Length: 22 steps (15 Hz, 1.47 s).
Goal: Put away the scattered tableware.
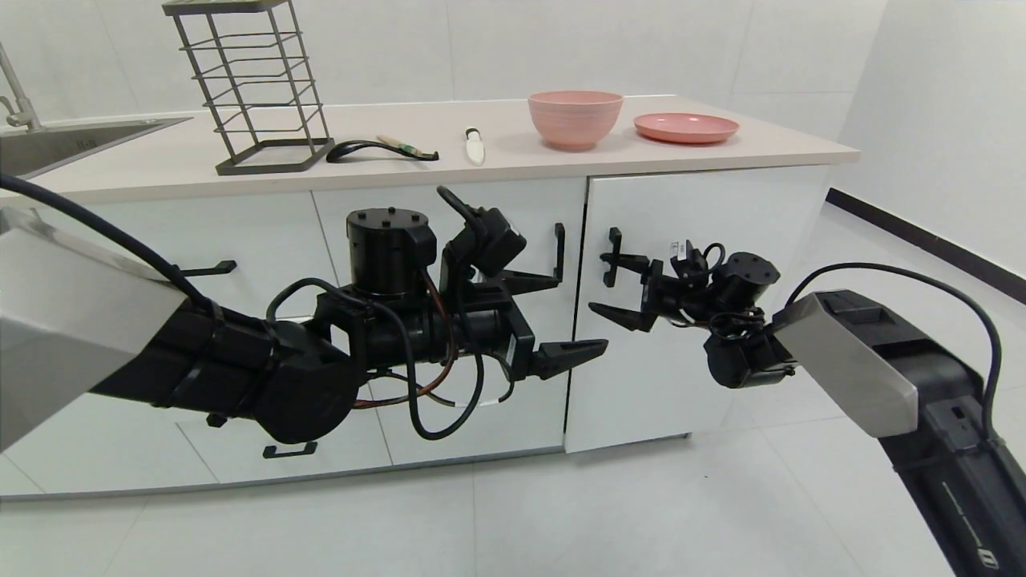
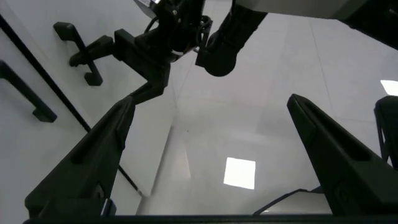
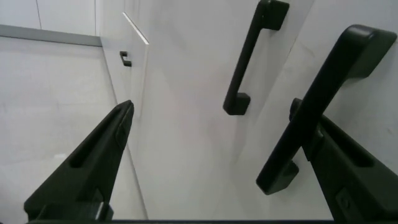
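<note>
five pieces lie on the counter: bowl, plate, ladle, knife and a wooden stick. none stowed yet; i judge everything is left to do. left gripper and right gripper hang low before the cabinet doors, jaws wide, holding nothing.

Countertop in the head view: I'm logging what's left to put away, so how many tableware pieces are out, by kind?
Bowls: 1, pink bowl
Plates: 1, pink plate
Utensils: 3, black spoon, wooden-handled piece, white piece
Total: 5
</note>
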Motion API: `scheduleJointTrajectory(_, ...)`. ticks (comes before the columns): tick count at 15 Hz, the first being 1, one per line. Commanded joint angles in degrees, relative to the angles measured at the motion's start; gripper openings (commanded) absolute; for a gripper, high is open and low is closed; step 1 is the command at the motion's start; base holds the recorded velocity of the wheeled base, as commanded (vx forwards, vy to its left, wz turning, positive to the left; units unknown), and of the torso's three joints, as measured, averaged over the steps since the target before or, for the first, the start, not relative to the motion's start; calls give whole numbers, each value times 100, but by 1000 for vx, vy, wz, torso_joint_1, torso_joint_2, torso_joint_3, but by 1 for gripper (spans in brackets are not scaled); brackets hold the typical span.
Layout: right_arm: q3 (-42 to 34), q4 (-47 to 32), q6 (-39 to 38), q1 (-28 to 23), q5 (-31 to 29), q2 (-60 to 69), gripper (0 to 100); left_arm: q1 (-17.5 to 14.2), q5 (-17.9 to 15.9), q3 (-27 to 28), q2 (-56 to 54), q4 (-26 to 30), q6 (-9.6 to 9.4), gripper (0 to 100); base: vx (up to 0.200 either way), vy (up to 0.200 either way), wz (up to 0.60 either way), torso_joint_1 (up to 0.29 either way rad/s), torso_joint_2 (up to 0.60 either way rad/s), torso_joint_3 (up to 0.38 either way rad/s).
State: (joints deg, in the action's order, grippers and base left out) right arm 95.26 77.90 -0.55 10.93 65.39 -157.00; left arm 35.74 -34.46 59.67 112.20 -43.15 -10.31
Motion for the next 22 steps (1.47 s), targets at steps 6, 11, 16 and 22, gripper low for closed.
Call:
scheduleJointTrajectory(6, -2758, 859, -59, -12, 483, 1321, 100, 275, 54, 361, 293, 18, 12, 100, 0, 0, 0, 0, 0, 0)
scheduleJointTrajectory(11, -3918, 1210, -24, -171, 897, 1814, 100, 407, 520, 1292, 891, 106, 29, 100, 0, 0, 0, 0, 0, 0)
scheduleJointTrajectory(16, -4050, 1210, 90, -250, 949, 1849, 100, 425, 1073, 2778, 1823, 149, 416, 100, 0, 0, 0, 0, 0, 0)
scheduleJointTrajectory(22, -4041, 1210, 90, -250, 984, 1831, 100, 425, 1108, 3938, 2710, 176, 442, 100, 0, 0, 0, 0, 0, 0)
